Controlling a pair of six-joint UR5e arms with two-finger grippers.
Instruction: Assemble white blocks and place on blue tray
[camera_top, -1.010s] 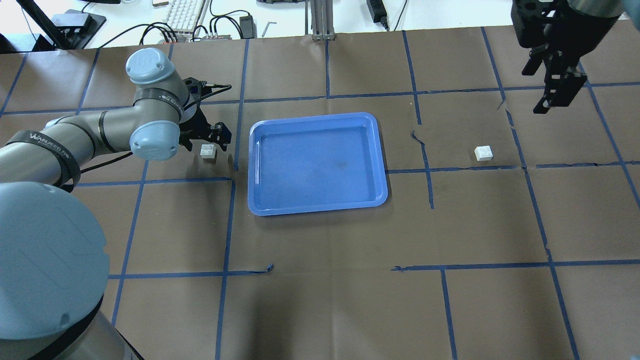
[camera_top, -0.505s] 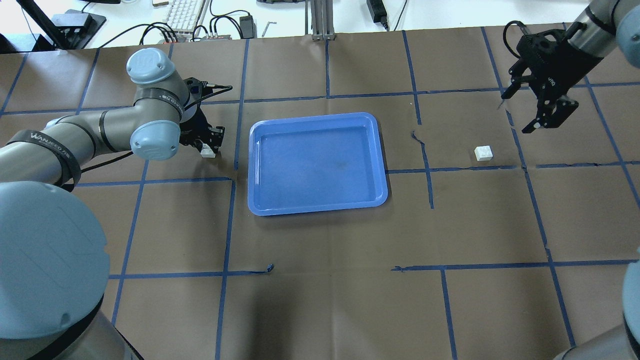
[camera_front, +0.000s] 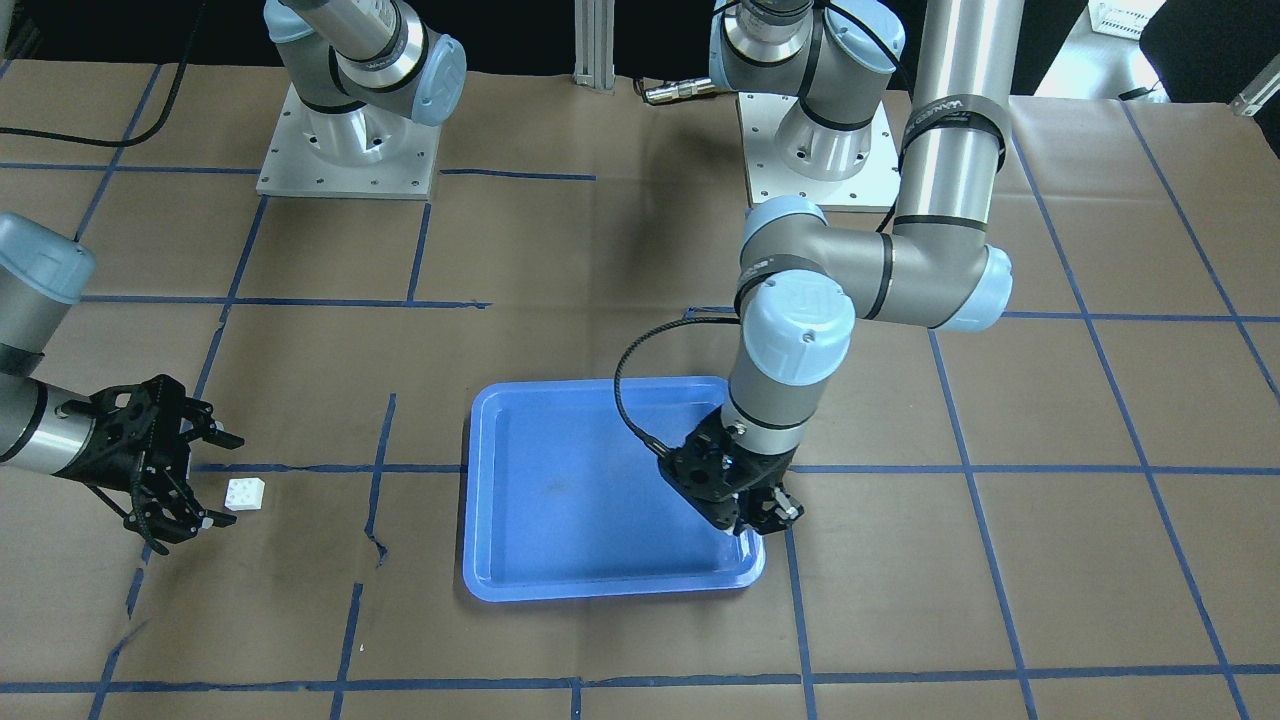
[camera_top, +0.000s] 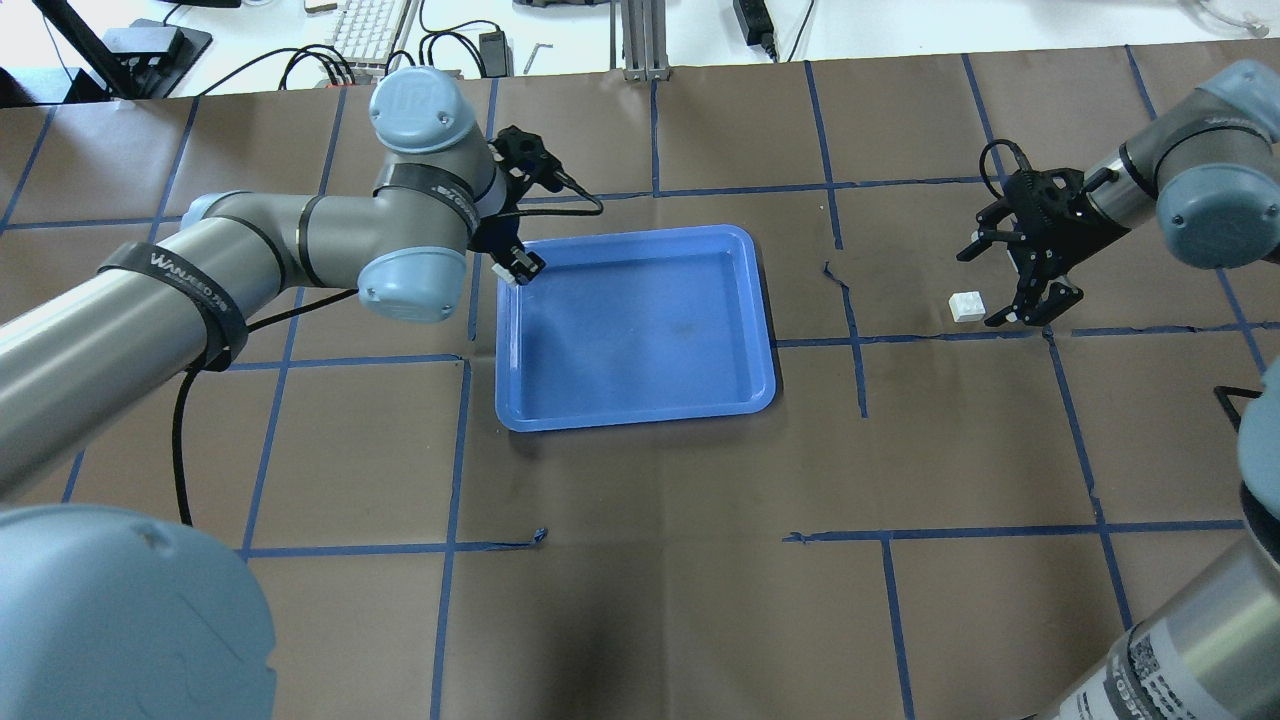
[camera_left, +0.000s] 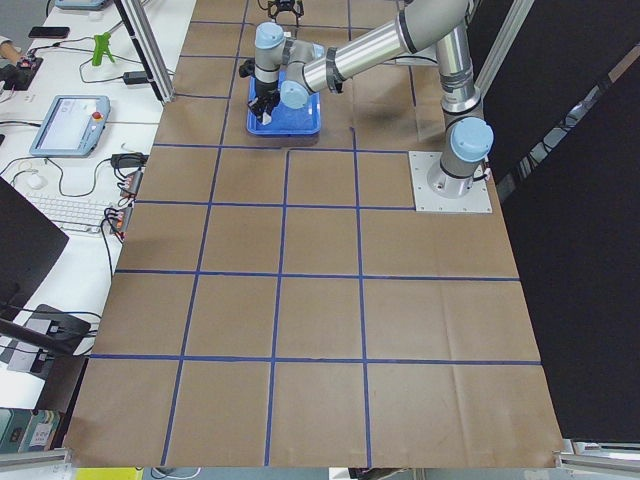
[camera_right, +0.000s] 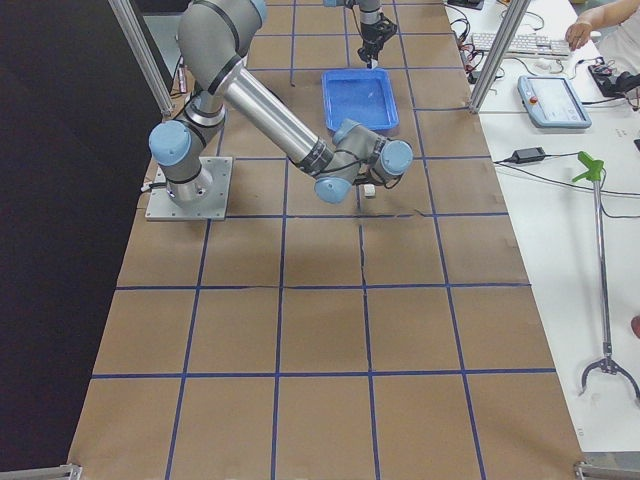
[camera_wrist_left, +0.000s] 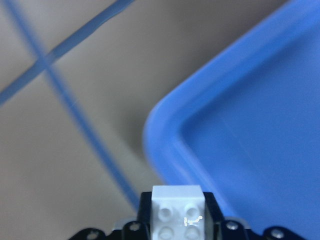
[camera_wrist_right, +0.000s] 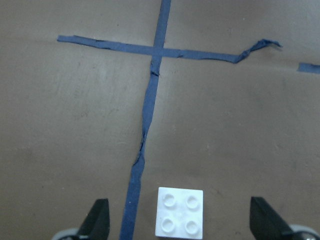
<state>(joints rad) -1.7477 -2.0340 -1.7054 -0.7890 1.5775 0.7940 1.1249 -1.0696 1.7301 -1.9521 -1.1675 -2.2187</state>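
Note:
My left gripper (camera_top: 517, 268) is shut on one white block (camera_top: 510, 274) and holds it above the far left corner of the blue tray (camera_top: 640, 330). The left wrist view shows this block (camera_wrist_left: 178, 210) between the fingers, with the tray's rim (camera_wrist_left: 165, 120) just ahead. The front view shows the same gripper (camera_front: 765, 515) over the tray's corner (camera_front: 745, 575). The other white block (camera_top: 966, 305) lies on the brown paper right of the tray. My right gripper (camera_top: 978, 288) is open, low beside it. In the right wrist view the block (camera_wrist_right: 180, 218) sits between the spread fingers (camera_wrist_right: 97, 222).
Blue tape lines (camera_top: 1060, 330) cross the brown paper, torn in places (camera_top: 845, 290). A keyboard (camera_top: 365, 25) and cables lie past the table's far edge. The two arm bases (camera_front: 345, 150) stand on the robot's side.
My left gripper has lifted its white block off the paper and carried it right to the tray's far left corner. My right gripper has come down, open, beside the other block.

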